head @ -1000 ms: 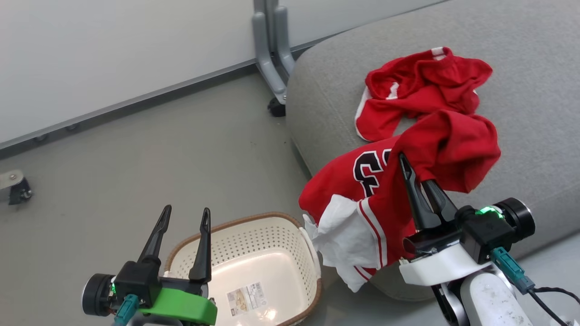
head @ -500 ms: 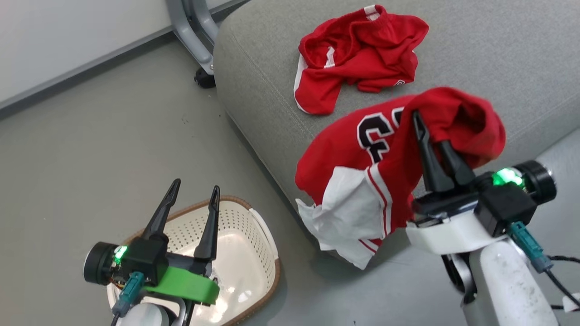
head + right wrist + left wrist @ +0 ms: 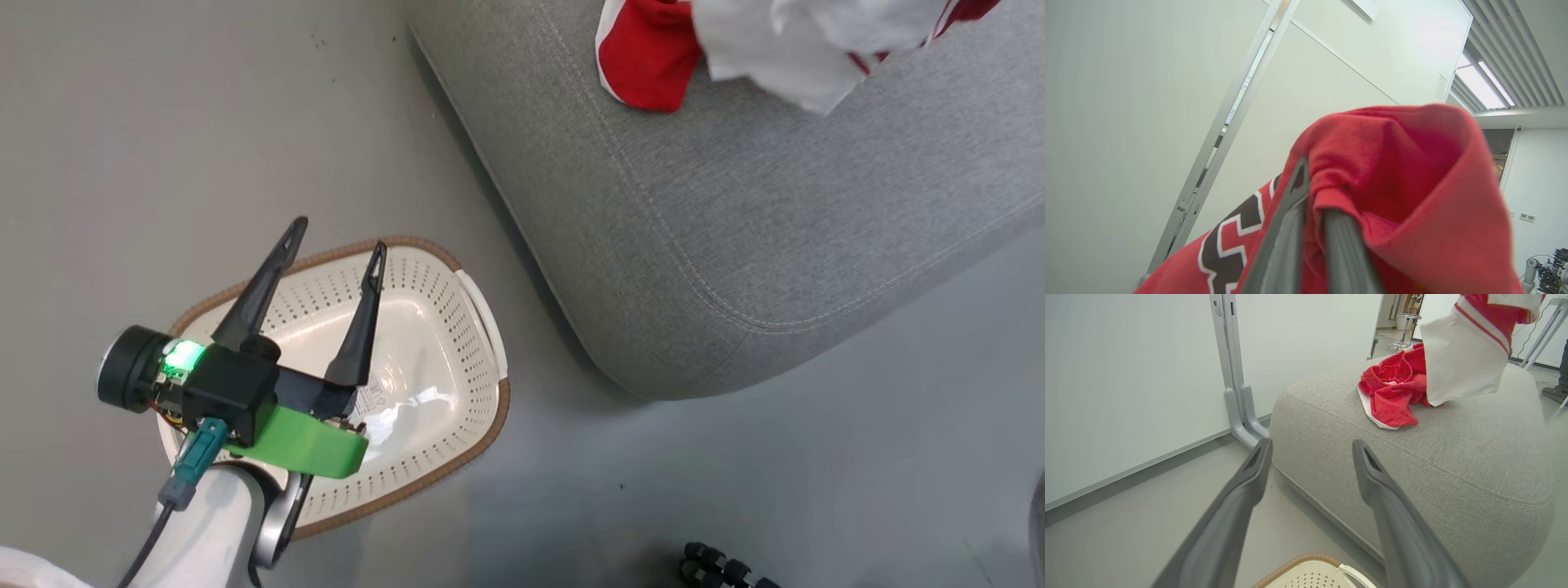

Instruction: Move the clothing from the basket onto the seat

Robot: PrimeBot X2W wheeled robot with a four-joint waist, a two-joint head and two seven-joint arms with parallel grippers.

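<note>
Two red garments are out of the basket. The right end effector has its two dark fingers pinched almost together on a bunched fold of the red jersey. The cloth drapes over and around its fingertips. Dark lettering with white edges shows on the fabric below and to the left of those fingers in the right wrist view.

Seen from the left wrist, the jersey hangs in the air up and to the right of the left end effector. Its white panel with red stripes dangles over the light-grey seat; whether the lower edge touches the cushion I cannot tell. The red shorts lie crumpled on top of the seat, ahead of the left end effector's fingertips and a little to the right, partly behind the hanging white panel.

The left end effector is spread wide and grips nothing. In the head view it hovers over the cream basket, its fingers crossing the perforated wall and brown rim. The basket's inside below it holds no clothing, just a label on the bottom. The basket stands on the grey floor, to the right of which, near but apart, is the seat's rounded corner. A grey post foot of the white wall panel stands just left of the left finger.
</note>
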